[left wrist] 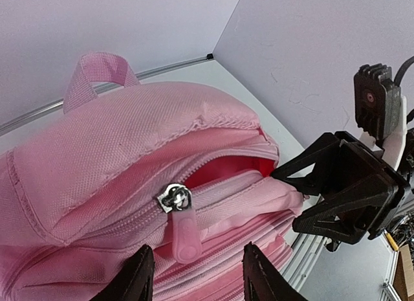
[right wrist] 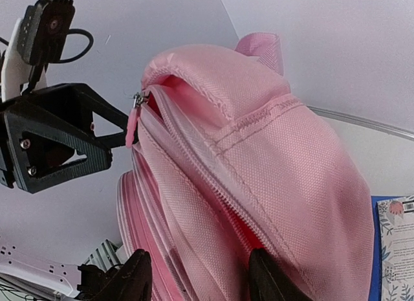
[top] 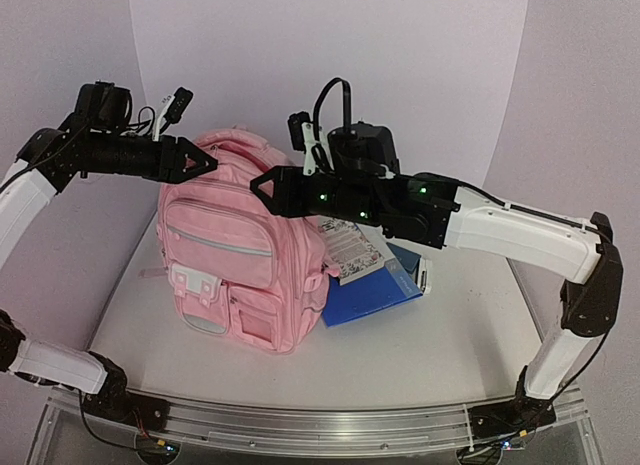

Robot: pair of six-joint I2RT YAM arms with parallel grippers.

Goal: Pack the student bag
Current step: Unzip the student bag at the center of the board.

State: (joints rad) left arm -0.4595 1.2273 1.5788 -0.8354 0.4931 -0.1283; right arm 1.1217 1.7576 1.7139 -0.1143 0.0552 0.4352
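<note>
Pale lilac-white back wall (top: 330,45) at 12 o'clock, smooth and plain. Greyer lilac side walls (top: 50,35) at 9 and 3 o'clock, angled in toward it. White table (top: 470,325) at centre, slightly glossy; meets the back wall along a thin metal strip (left wrist: 168,66). Silver rail (top: 320,425) along the near edge at 6 o'clock. Soft, even light; only faint shadows on the tabletop.

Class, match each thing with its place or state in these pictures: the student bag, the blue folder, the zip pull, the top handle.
Things:
1 student bag
2 blue folder
3 zip pull
4 top handle

Places or states:
a lies flat beside the bag
b dangles from the partly open zip
c stands upright
d loops up at the bag's top

Pairs: 1-c; 2-a; 3-b; 4-d
</note>
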